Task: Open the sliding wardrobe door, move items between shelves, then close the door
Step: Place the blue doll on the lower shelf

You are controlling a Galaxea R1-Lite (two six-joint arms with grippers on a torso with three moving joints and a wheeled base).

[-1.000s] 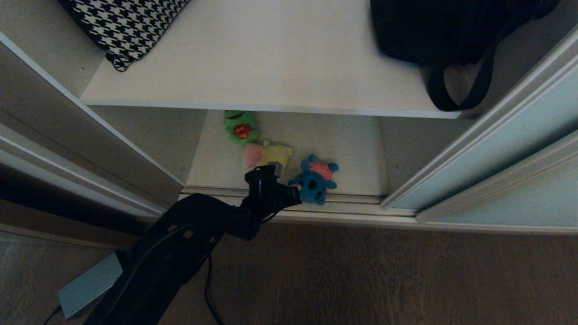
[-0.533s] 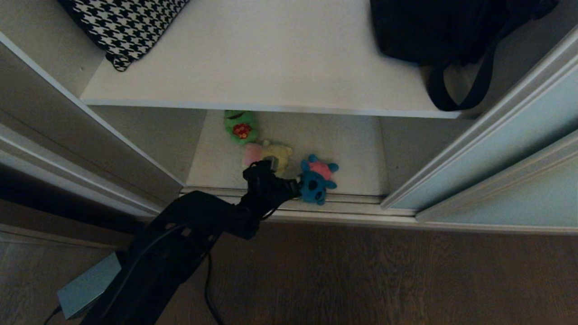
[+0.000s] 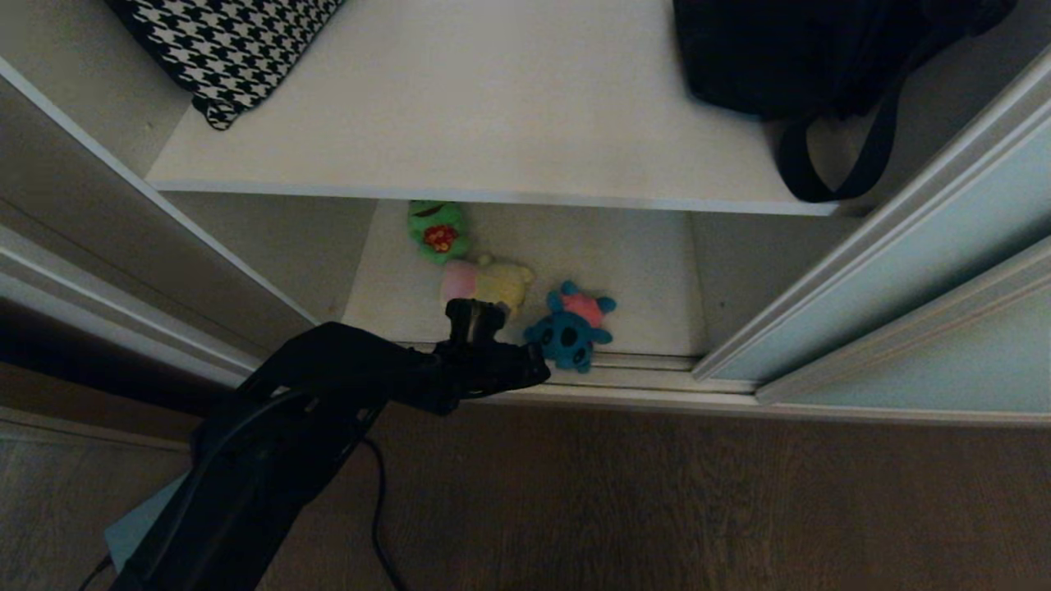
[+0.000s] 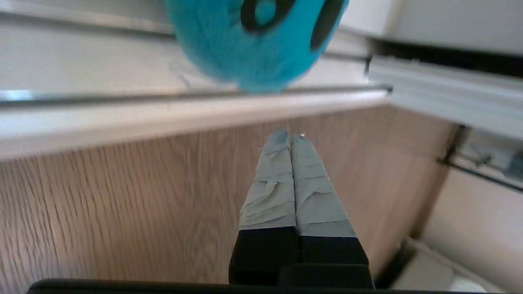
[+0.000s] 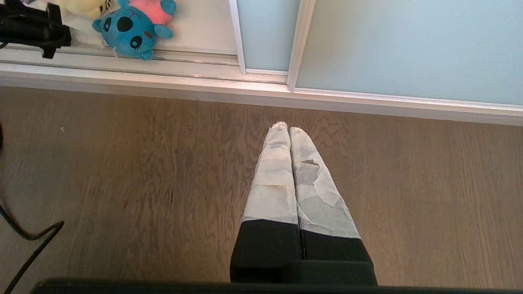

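The left gripper [image 3: 538, 371] hangs over the wardrobe's door track [image 3: 640, 361], just before the blue plush toy [image 3: 568, 336] on the lower shelf [image 3: 632, 271]. Behind-left of the gripper lies the yellow plush toy [image 3: 488, 281], the green plush toy [image 3: 438, 231] farther behind.

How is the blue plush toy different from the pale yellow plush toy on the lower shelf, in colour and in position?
The blue plush toy is blue with a pink back; the pale yellow plush toy is yellow with a pink part. The blue one lies at the front edge, by the door track; the yellow one lies further in and more to the left. Both are small and rest on the lower shelf, and neither is held.
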